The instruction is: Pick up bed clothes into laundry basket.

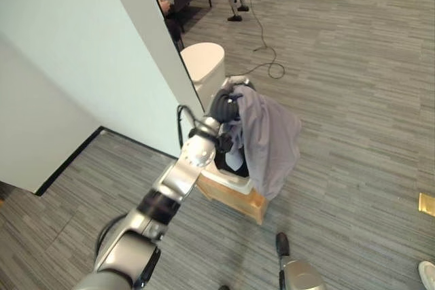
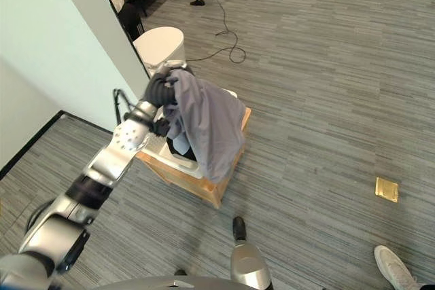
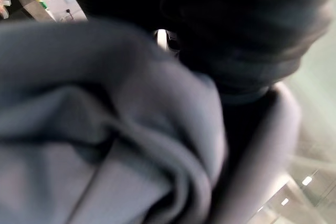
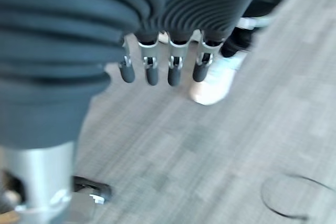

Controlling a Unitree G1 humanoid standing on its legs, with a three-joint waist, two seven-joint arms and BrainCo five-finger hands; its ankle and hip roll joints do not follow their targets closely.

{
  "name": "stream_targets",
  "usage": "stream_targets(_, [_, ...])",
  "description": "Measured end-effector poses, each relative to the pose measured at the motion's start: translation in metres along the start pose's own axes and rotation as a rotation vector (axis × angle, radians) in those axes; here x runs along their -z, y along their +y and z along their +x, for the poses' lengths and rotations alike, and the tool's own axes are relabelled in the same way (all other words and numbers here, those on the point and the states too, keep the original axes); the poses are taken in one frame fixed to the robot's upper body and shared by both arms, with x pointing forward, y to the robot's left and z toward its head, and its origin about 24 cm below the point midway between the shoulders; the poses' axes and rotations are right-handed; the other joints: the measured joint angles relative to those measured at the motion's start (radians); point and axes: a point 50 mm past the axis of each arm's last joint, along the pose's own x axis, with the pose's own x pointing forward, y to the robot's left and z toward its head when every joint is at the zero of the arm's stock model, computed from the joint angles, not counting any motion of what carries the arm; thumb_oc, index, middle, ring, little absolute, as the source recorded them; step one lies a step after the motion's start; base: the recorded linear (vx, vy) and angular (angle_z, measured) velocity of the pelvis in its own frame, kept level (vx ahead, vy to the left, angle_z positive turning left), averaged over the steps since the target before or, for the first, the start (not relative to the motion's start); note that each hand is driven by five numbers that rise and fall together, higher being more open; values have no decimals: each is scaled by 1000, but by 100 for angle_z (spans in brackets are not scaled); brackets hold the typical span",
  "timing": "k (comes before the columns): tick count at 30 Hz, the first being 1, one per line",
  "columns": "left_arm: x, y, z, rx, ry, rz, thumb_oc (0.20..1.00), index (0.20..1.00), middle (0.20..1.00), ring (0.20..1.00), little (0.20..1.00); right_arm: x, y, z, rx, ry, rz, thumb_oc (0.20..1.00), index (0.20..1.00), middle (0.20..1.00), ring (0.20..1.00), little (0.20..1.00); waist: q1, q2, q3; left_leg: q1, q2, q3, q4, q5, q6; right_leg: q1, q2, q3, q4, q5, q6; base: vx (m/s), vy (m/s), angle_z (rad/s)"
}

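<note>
Grey cloth, a soft garment (image 1: 268, 140), hangs from the left hand (image 1: 226, 105) over the laundry basket (image 1: 234, 191), which sits on a low wooden stand just beside the foot of a pale wall (image 1: 75, 52). Going from left to right: the wall comes first, then the left arm reaching forward from the lower left, then a white round bin (image 1: 202, 64) behind the basket, then the basket itself, with the cloth draped down its right side and past its rim. The left hand's dark cover shows above the cloth, and its fingers are curled on it among the folds; the left wrist view gives bunched grey fabric (image 3: 105, 145) pressed close against the hand. Something dark lies inside the basket under the cloth. This piece looks light, limp and likely to slide, so much of it probably still needs gathering inward before it counts as in; a hold near the bunched top, where the folds are thickest, seems safest. Farther right the right hand (image 4: 163, 66) hangs low over the floor, fingers straight and slightly apart, holding nothing, with a person's white shoe (image 4: 212, 85) beyond it.
</note>
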Motion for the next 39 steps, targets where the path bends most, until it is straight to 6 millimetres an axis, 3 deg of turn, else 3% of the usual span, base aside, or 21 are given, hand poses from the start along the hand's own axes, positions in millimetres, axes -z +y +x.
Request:
stream_targets(5, [16,-2,17,-13,94,84,200,200,200,200,200,-20,-7,3,16,-56,55,1000,1000,1000,1000,1000,-32,15,11,3,3,28,0,-2,-3,-13,9,11,1,2,-2,9,2,-18])
stream_targets(10, [32,14,27,-65,182,208,200,200,200,200,200,-57,-14,4,31,-182,92,1000,1000,1000,1000,1000,-48,16,31,-16,-2,56,5,-5,-6,-48,14,37,2,11,-2,-19,-12,-15])
stream_targets(14, [38,51,31,-150,206,360,200,200,200,200,200,-71,-16,3,41,-239,113,1000,1000,1000,1000,1000,-47,2,57,-50,-1,77,6,-2,-11,-93,21,48,5,22,-7,-22,-32,-14])
stream_targets(21, [44,118,19,-335,248,487,200,200,200,200,200,-91,-19,-2,45,-337,74,1000,1000,1000,1000,1000,-46,-22,118,-76,1,83,6,-2,-11,-125,27,55,6,30,-13,-24,-48,-5])
stream_targets(25, [54,124,13,-350,291,544,200,200,200,200,200,-102,-24,-3,56,-377,59,1000,1000,1000,1000,1000,-44,-38,136,-102,-1,79,6,-2,-11,-148,25,54,5,32,-14,-16,-15,3])
stream_targets(28, [80,129,1,-315,420,645,200,200,200,200,200,-113,-25,-5,52,-426,31,1000,1000,1000,1000,1000,-49,-48,163,-121,-4,82,6,-2,-11,-170,23,56,6,40,-23,-27,-24,-5])
stream_targets(34, [97,116,-7,-234,486,755,200,200,200,200,200,-138,-19,-11,33,-521,-1,1000,1000,1000,1000,1000,-47,-69,200,-148,-3,82,6,-2,-12,-198,25,54,6,56,-44,-2,-6,0])
stream_targets(35, [97,112,-6,-204,473,813,413,413,413,413,413,-143,-18,-13,29,-545,-7,1000,1000,1000,1000,1000,-46,-73,204,-150,-3,82,5,-2,-12,-199,25,54,6,56,-44,0,0,0])
stream_targets(36, [98,108,-4,-166,459,873,504,504,504,504,504,-150,-17,-16,24,-579,-4,1000,1000,1000,1000,1000,-46,-77,207,-154,-3,81,6,-2,-12,-203,24,52,6,56,-44,-22,-24,4])
stream_targets(37, [98,102,-4,-152,454,877,1000,1000,1000,1000,1000,-152,-16,-17,23,-593,-3,1000,1000,1000,1000,1000,-44,-78,207,-157,-3,79,6,-2,-12,-204,23,50,6,56,-44,-5,-24,7])
stream_targets(39, [98,95,-2,-143,453,860,1000,1000,1000,1000,1000,-154,-16,-18,22,-598,-3,1000,1000,1000,1000,1000,-42,-79,208,-161,-3,77,6,-2,-12,-206,22,48,6,55,-43,0,-27,6])
